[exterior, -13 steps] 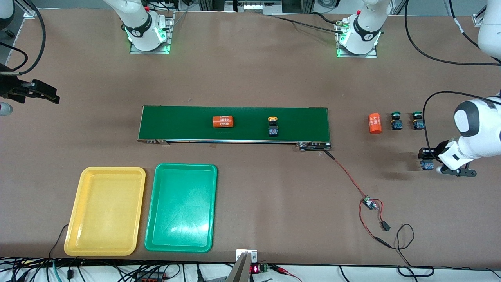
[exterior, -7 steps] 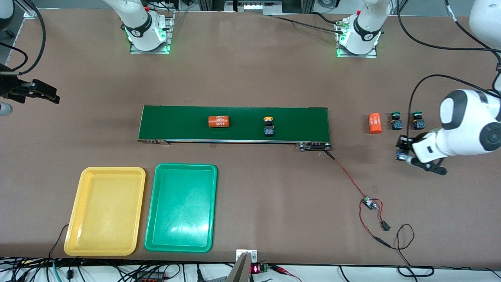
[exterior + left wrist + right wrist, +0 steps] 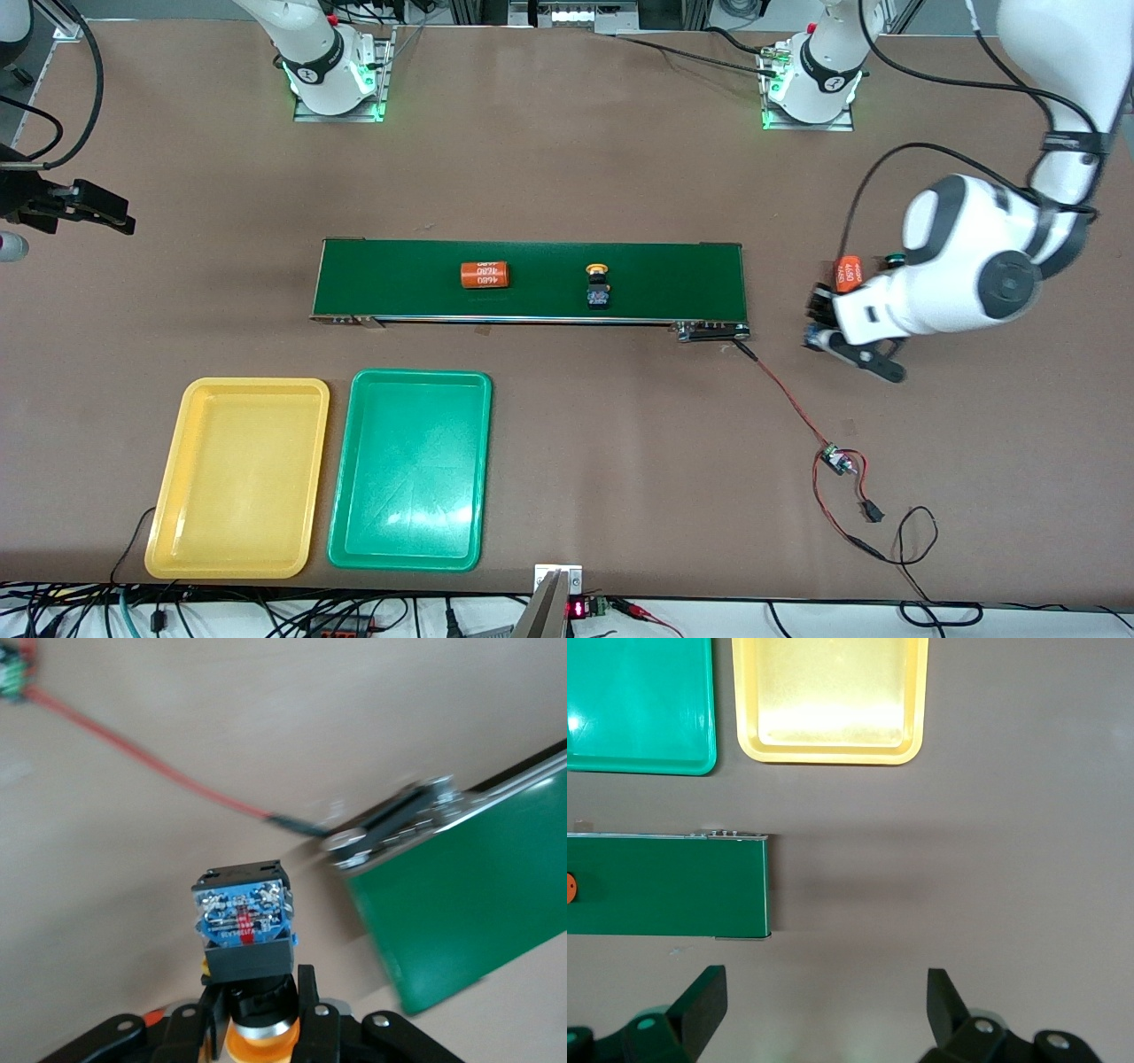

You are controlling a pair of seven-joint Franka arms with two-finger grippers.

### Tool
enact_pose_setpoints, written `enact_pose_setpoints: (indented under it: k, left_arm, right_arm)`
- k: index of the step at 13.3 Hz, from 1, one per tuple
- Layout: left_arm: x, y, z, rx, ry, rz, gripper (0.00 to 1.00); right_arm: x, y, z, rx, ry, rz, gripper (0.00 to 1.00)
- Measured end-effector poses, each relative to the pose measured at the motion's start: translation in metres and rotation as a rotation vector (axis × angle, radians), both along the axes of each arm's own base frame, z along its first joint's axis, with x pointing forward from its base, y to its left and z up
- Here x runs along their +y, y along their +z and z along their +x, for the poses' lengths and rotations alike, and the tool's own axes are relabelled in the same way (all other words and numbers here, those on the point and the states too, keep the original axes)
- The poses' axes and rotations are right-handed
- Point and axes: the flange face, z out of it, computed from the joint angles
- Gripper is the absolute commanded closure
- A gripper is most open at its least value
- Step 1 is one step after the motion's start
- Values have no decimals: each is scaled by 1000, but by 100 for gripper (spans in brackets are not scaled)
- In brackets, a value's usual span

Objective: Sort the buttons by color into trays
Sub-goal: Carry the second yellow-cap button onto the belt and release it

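Left gripper [image 3: 819, 326]: pinched on a button [image 3: 243, 923], in the air over bare table just off the belt's [image 3: 532, 279] motor end; yellow cap [image 3: 259, 1041] visible between the fingers [image 3: 309, 1017] in the left wrist view, terminal block pointing away from the palm.
Right gripper [image 3: 824, 1010]: spread wide, empty, hovering over bare table off the belt's other end; arm waiting.
Belt load: one yellow-capped button [image 3: 598, 285] lying mid-belt, an orange cylinder [image 3: 484, 274] beside it toward the right arm's end.
Off-belt stock: a second orange cylinder [image 3: 848, 273] partly hidden by the left arm; one green cap [image 3: 892, 260] just visible beside it; anything more there hidden.
Trays: yellow tray [image 3: 237, 478] and green tray [image 3: 410, 469] side by side, nearer the camera than the belt, toward the right arm's end; both holding nothing.
Step in hand, as judged: carrying the held button to the belt's near end for setting down.
Doing it well: keep the grip firm on the cap; clear the motor bracket [image 3: 709, 330] and red wire [image 3: 784, 394]; lower onto the green surface inside the edge; release only once the body rests flat, well apart from the button already there.
Risk: tipping or rolling if dropped from height.
Progress: early, no button sorted yet.
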Motion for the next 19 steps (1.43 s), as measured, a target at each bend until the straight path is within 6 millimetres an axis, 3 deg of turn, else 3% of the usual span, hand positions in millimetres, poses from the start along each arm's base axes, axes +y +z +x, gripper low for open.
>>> enact_pose_setpoints:
  k: [3,5,6,8,12,15,16,17,18,19]
  left_arm:
    - [-95,13,-26,-8,48,38,100]
    - [-143,11,-48,5,92,67,100]
    - [-158,7,-58,9,113,78,100]
    - [-167,-10,-70,8,154,86,100]
    - [-158,-58,-91,-21,219,70,100]
    - [-156,-70,-98,-33,240,61,97]
    - [-156,-73,-100,-33,242,61,92]
    - [-155,-76,-102,-29,243,63,86]
    - [-154,-79,-104,-24,245,66,49]
    - [-153,-82,-106,-18,254,71,0]
  right_arm:
    - [0,0,0,0,0,0,0]
    - [0,0,0,0,0,0,0]
    - [0,0,0,0,0,0,0]
    - [0,0,0,0,0,0,0]
    - [0,0,0,0,0,0,0]
    - [0,0,0,0,0,0,0]
    - [0,0,0,0,0,0,0]
    - [0,0,0,0,0,0,0]
    - [0,0,0,0,0,0,0]
    - [0,0,0,0,0,0,0]
